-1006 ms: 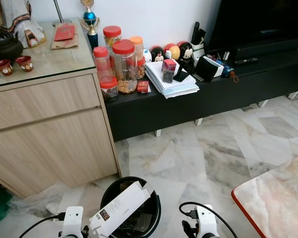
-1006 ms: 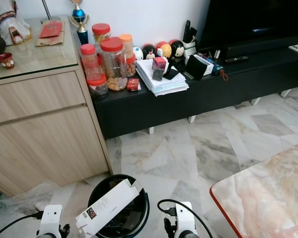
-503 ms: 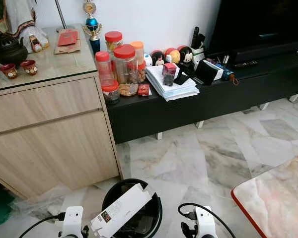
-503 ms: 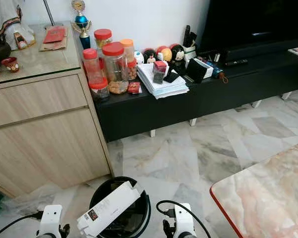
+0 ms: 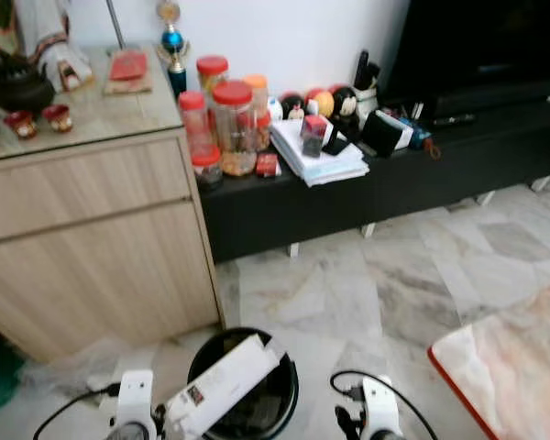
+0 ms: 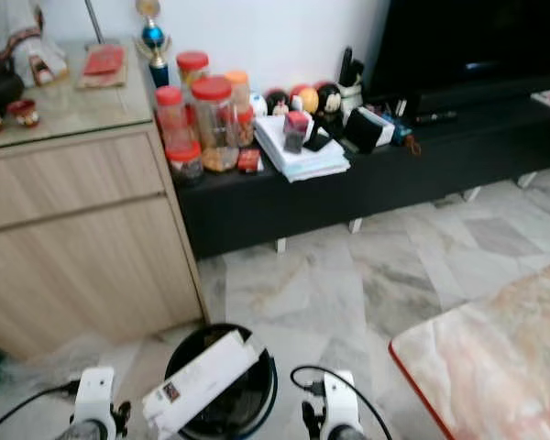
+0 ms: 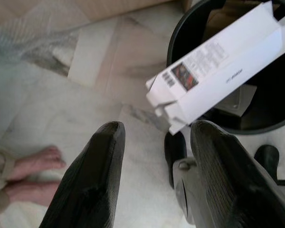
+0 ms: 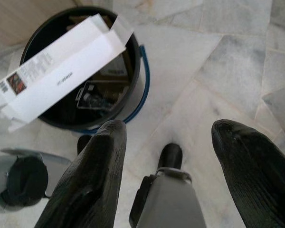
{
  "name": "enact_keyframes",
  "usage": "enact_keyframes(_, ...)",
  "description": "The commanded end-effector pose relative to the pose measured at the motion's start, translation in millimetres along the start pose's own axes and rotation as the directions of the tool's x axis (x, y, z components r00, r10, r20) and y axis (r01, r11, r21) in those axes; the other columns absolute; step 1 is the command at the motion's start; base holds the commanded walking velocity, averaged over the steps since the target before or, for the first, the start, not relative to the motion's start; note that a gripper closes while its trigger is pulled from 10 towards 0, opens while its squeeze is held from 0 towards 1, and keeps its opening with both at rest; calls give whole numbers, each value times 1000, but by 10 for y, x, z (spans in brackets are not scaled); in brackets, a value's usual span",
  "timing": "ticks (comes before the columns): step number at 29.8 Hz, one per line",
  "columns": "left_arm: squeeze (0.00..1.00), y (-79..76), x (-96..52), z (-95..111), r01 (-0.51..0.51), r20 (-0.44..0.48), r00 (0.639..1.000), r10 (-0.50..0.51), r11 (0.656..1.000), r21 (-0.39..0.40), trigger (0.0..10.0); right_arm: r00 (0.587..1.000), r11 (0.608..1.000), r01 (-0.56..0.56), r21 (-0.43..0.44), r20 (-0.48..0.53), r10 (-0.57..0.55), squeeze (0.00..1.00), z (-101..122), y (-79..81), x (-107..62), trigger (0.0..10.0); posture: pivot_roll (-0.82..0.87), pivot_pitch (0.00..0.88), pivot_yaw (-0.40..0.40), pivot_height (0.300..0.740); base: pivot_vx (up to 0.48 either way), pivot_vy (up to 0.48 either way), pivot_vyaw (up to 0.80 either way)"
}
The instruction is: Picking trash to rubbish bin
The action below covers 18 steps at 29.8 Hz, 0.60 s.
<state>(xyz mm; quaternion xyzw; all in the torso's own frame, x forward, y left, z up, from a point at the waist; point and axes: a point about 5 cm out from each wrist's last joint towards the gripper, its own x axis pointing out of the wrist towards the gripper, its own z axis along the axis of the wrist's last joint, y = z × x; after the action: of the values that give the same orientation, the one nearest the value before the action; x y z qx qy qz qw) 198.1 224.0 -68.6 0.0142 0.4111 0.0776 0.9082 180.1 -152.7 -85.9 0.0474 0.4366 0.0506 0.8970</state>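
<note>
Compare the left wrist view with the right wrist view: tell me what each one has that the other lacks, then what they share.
Left wrist view alone: a person's bare feet on the marble floor and the open left tool. Right wrist view alone: the bin's blue handle, dark rubbish inside the bin and the open right tool. Both: the black bin with the long white box lying across its rim.
</note>
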Motion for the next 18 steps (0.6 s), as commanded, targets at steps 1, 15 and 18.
enact_keyframes(1, 0, 24, -13, -51, -7, -14, 1000, 7, 1000, -8, 10000, 1000, 1000, 3, 11, -11, -3, 0, -21, 3, -2, 10000, 12, 0, -15, 740, -300, 0, 0)
enact_keyframes(15, 0, 21, -14, -55, -10, -13, 1000, 10, 1000, -20, 10000, 1000, 1000, -1, 7, -9, 1, 0, -5, 9, 3, 10000, 16, 0, -21, 740, -300, 0, 0)
enact_keyframes(18, 0, 16, -12, -52, -9, -13, 1000, 8, 1000, -20, 10000, 1000, 1000, -2, 9, -9, 2, 0, -10, 12, 2, 10000, 16, 0, -21, 740, -298, 0, 0)
